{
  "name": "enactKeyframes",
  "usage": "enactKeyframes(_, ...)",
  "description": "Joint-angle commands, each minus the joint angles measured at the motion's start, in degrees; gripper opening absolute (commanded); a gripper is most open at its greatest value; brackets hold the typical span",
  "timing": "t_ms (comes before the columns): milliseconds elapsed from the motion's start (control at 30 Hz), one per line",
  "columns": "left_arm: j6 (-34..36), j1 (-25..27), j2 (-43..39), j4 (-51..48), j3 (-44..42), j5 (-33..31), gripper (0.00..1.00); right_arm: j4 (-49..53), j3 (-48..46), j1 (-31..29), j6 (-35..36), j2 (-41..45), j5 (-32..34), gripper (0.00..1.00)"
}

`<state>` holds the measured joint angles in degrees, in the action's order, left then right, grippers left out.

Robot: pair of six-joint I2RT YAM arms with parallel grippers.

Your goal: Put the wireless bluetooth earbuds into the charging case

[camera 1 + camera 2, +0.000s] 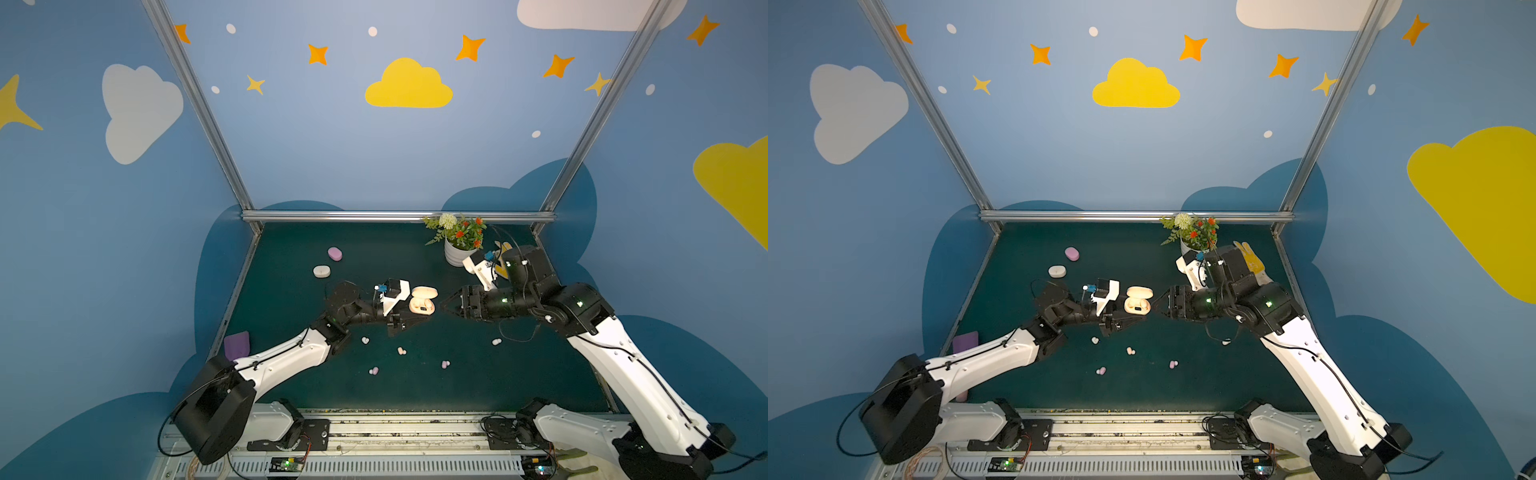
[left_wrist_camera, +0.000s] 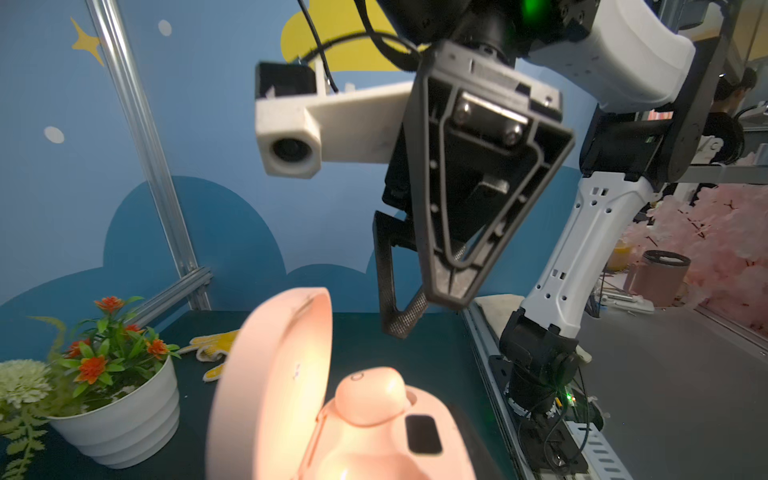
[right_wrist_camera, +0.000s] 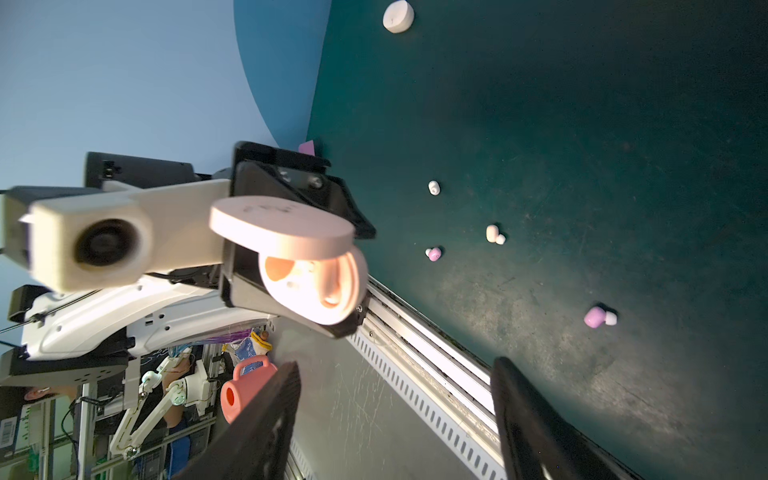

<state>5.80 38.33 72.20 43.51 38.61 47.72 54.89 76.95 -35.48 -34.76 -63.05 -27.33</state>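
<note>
Three charging cases are present: one closed white case (image 1: 322, 271) and one closed lilac case (image 1: 334, 253) lie on the mat (image 1: 478, 395) at far left, and one open peach-pink case (image 1: 423, 301) is clamped between the narrowly set jaws of the left gripper (image 1: 415, 312) near the centre. Six earbuds are counted: one peach-pink bud (image 2: 370, 395) sits in the open case, and five lie loose on the mat nearer the front, namely a white bud (image 1: 365, 340), a lilac bud (image 1: 373, 370), a peach bud (image 1: 401, 351), a second lilac bud (image 1: 445, 365) and a second white bud (image 1: 496, 341). The right gripper (image 1: 445, 305) stands just right of the open case, apart from it, jaws wide and holding nothing.
</note>
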Motion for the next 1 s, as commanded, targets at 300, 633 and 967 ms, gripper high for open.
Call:
enactKeyframes(300, 0.6, -9.3, -11.6, -13.0, -4.1, -3.9, 0.04, -9.6, -12.0, -6.9, -3.6, 1.5, 6.8, 0.71)
enactKeyframes(633, -3.0, -18.4, -10.4, -13.5, -5.0, -1.4, 0.04, -17.6, -18.5, -16.4, -1.2, -9.0, 16.4, 0.71)
enactKeyframes(967, -5.5, -23.0, -7.8, -10.3, -4.8, 1.3, 0.04, -18.5, -12.5, -21.2, 1.7, -29.1, 23.7, 0.60)
